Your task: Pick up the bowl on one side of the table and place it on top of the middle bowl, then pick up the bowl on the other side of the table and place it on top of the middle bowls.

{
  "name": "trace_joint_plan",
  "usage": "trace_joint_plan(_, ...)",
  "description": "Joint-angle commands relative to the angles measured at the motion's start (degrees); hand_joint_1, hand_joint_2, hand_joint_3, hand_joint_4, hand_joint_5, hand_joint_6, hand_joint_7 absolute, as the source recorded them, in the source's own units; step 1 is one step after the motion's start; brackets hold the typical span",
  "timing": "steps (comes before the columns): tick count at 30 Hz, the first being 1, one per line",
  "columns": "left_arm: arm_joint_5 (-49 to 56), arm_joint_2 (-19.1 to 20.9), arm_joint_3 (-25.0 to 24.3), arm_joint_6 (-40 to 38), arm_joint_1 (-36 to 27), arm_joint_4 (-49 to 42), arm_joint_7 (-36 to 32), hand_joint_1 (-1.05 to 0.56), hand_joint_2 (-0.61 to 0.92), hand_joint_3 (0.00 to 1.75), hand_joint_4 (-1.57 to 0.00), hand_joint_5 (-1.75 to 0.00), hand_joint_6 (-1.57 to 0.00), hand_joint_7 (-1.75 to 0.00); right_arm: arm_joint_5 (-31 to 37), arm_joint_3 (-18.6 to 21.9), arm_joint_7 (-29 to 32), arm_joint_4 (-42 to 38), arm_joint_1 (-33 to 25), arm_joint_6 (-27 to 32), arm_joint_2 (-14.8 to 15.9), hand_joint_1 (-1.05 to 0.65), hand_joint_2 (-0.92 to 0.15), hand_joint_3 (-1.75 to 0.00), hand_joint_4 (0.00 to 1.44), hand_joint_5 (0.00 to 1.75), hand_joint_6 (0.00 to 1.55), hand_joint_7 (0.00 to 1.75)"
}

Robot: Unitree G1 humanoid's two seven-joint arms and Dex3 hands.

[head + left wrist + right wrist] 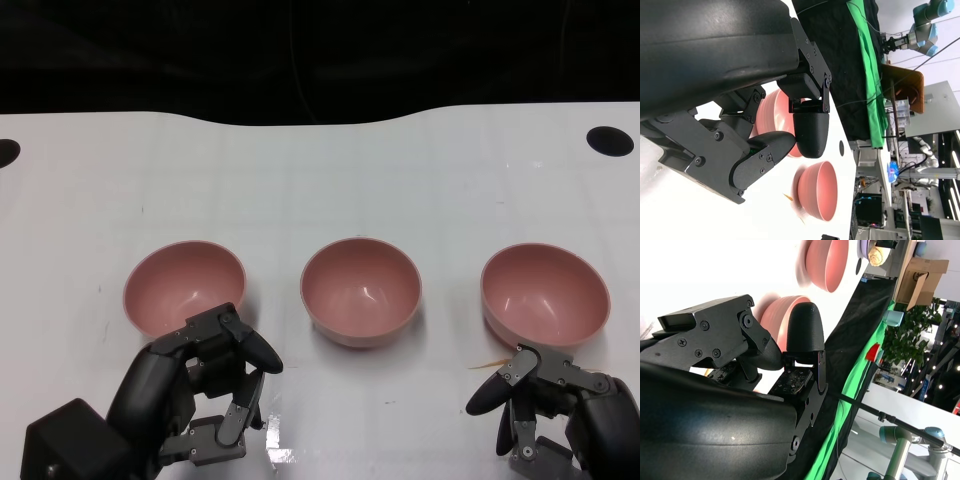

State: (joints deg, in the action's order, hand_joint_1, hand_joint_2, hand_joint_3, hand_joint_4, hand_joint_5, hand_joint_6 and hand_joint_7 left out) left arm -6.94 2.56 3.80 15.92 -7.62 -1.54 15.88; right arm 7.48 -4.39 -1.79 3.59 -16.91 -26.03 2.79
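Nearest to me are my two robot hands, low over the desk's near edge. My left robot hand hovers just short of the left bowl, fingers closed and holding nothing. My right robot hand sits just before the right bowl, also holding nothing, its fingers closed.

All three pink bowls stand upright in a row across the middle of the white desk, well apart from each other. The middle bowl is between the other two and untouched, so no stacking has been done yet.

I judge these bowls to be light, stiff plastic or melamine, with a smooth glossy skin that could slip in my fingers. Each rim is thin and the wall curves steeply, so I would take hold at the near rim, one finger inside and the thumb outside, and pinch firmly. A grip lower down on the round belly would likely slide off. Being rigid, a bowl should nest into the middle one if kept level.
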Motion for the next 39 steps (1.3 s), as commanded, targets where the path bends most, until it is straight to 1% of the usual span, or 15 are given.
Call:
trace_joint_plan(1,-0.5,0.4,-0.5,0.1,-0.2,0.0,0.2,-0.24,0.55,1.10,-0.78,-1.72,-0.77,-1.38,-0.3,0.5,0.2,0.7,-0.1,-0.3,0.5,-0.10,-0.44,-1.20,0.82,1.68,0.82,1.23)
trace_joint_plan(11,0.9,0.6,-0.4,0.3,-0.3,0.3,-0.6,-0.24,0.54,1.11,-0.79,-1.72,-0.77,-1.38,-0.8,0.5,0.0,0.8,-0.2,-0.2,0.5,-0.10,-0.44,-1.19,0.83,1.67,0.83,1.23)
trace_joint_plan(22,-0.1,0.6,-0.5,0.5,-0.1,-0.1,0.1,-0.24,0.55,1.11,-0.79,-1.72,-0.77,-1.38,-0.8,0.4,-0.2,0.7,-0.1,-0.3,0.5,-0.11,-0.44,-1.18,0.83,1.67,0.82,1.23)
trace_joint_plan(26,0.3,0.7,-0.4,0.7,-0.1,-0.1,-0.1,-0.25,0.55,1.10,-0.79,-1.72,-0.77,-1.38,-1.8,0.4,-0.8,1.0,-0.2,0.3,0.5,-0.10,-0.47,-1.15,0.79,1.60,0.80,1.21)
trace_joint_plan(29,0.3,0.6,-0.4,0.6,-0.1,-0.1,-0.2,-0.25,0.55,1.09,-0.79,-1.72,-0.77,-1.38,-1.9,0.4,-1.1,0.6,0.1,-0.4,0.7,-0.09,-0.49,-1.10,0.75,1.47,0.77,1.11)
trace_joint_plan(31,0.2,0.6,-0.4,0.6,-0.1,-0.1,-0.2,-0.25,0.55,1.09,-0.79,-1.72,-0.77,-1.38,-1.4,0.4,-1.4,0.4,0.5,-0.7,1.2,-0.08,-0.48,-1.08,0.67,1.35,0.69,0.99)
trace_joint_plan(33,0.3,0.6,-0.4,0.6,-0.2,-0.1,-0.1,-0.25,0.56,1.09,-0.79,-1.72,-0.77,-1.38,0.1,0.5,-1.3,0.4,0.7,-0.5,1.9,-0.07,-0.47,-1.08,0.64,1.31,0.66,0.94)
trace_joint_plan(34,0.2,0.6,-0.4,0.5,-0.2,-0.1,-0.1,-0.25,0.56,1.09,-0.79,-1.72,-0.77,-1.39,1.1,0.5,-1.1,0.4,0.8,-0.4,2.3,-0.10,-0.48,-1.04,0.59,1.27,0.61,0.88)
trace_joint_plan(35,0.1,0.6,-0.4,0.4,-0.2,0.0,-0.1,-0.25,0.56,1.09,-0.79,-1.72,-0.77,-1.39,2.0,0.6,-1.0,0.7,0.9,-0.1,2.7,-0.12,-0.49,-0.99,0.56,1.24,0.58,0.82)
trace_joint_plan(36,0.1,0.6,-0.4,0.3,-0.2,0.1,-0.1,-0.25,0.56,1.09,-0.79,-1.72,-0.77,-1.39,2.6,0.6,-1.0,1.1,0.9,0.4,2.9,-0.16,-0.54,-0.87,0.51,1.19,0.53,0.76)
trace_joint_plan(37,0.2,0.6,-0.4,0.2,-0.3,0.2,-0.2,-0.25,0.55,1.10,-0.79,-1.72,-0.77,-1.39,2.9,0.7,-1.1,1.7,0.8,1.2,3.2,-0.17,-0.57,-0.80,0.48,1.17,0.50,0.73)
trace_joint_plan(38,0.3,0.6,-0.4,0.3,-0.3,0.2,-0.2,-0.24,0.56,1.10,-0.79,-1.72,-0.77,-1.39,3.5,0.7,-1.0,2.3,0.8,1.7,3.5,-0.19,-0.61,-0.70,0.40,1.10,0.44,0.67)
trace_joint_plan(39,0.4,0.6,-0.4,0.3,-0.2,0.1,-0.3,-0.24,0.56,1.10,-0.79,-1.72,-0.77,-1.39,4.3,0.9,-0.8,2.9,0.7,2.4,3.8,-0.20,-0.64,-0.62,0.36,1.06,0.42,0.65)
